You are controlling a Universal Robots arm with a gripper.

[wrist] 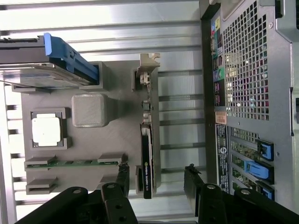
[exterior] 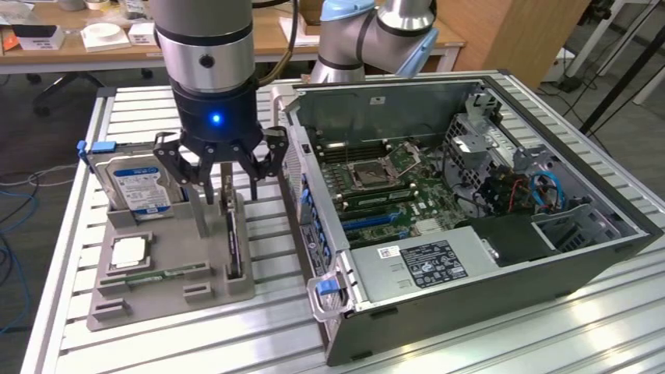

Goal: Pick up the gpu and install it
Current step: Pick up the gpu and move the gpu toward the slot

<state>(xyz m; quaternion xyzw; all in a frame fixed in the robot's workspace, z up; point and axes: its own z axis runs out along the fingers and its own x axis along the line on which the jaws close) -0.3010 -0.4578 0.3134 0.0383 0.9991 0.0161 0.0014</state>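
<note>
Claw: our black metal claw (wrist: 156, 179) has its fingers wide apart and holds nothing.
Doing it well: we think we should go straight down, one finger on each flat side.
Card: the thin dark gpu card with a silver end (wrist: 146, 154) stands on edge in the grey plastic holder (wrist: 117, 130), just under the claw.

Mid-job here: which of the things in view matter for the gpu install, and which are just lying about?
For the job:
- gpu, on edge in the grey holder
- gripper above it, fingers open
- open computer case

Lying about, in the same holder:
- hard drive
- processor chip
- memory stick
</note>
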